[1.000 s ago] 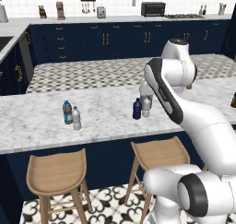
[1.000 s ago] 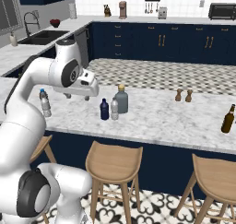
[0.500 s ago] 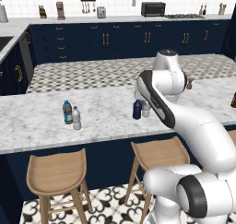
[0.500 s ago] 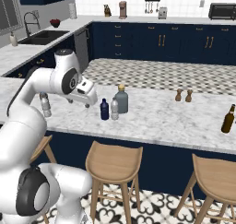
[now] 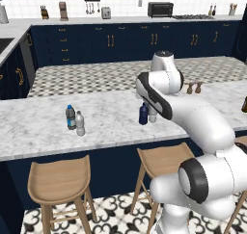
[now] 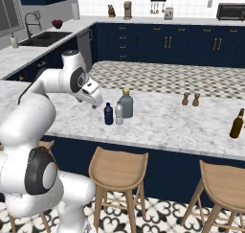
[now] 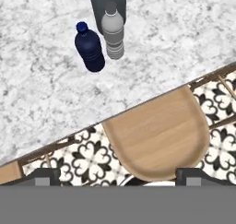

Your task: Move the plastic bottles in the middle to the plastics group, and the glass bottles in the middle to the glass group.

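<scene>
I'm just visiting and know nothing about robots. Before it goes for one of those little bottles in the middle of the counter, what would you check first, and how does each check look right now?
1. Gripper empty, fingers wide apart: ok.
2. Navy bottle upright on the marble counter: ok.
3. Clear grey bottle upright beside it: ok.
4. Gap between those two for a finger: cannot tell, they stand very close.
5. Gripper lined up over a bottle: not ok; the hand view looks down on the stool and the counter edge.
6. Plastics group standing, bare counter beside it: ok.
</scene>
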You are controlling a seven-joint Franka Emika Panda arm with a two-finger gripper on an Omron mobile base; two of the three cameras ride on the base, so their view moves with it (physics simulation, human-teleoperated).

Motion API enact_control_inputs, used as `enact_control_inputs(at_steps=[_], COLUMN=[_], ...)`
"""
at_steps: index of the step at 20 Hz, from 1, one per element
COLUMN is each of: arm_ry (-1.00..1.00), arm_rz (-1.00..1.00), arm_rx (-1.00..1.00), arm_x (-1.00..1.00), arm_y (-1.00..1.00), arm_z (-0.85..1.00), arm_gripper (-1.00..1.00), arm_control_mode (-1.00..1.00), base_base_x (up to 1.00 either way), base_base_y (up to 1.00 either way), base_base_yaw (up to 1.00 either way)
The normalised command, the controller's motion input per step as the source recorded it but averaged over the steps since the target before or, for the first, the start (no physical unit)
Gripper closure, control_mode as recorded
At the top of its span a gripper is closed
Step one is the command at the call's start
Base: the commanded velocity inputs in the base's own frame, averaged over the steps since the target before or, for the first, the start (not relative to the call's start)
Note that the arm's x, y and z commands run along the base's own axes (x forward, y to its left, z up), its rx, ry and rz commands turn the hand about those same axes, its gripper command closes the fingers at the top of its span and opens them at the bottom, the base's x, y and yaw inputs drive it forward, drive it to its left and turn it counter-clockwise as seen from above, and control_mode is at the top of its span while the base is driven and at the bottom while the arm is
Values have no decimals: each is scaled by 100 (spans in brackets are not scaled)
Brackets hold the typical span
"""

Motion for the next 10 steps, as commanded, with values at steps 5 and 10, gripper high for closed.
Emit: enact_control_inputs(at_steps=[5, 10], arm_ry=[1, 0], arm_rz=[-3, 0], arm_rx=[0, 0], arm_x=[67, 49], arm_y=[10, 4], arm_z=[0, -10], arm_gripper=[-100, -100], arm_control_mode=[-100, -100], base_base_x=[0, 0], base_base_y=[0, 0], base_base_yaw=[0, 0])
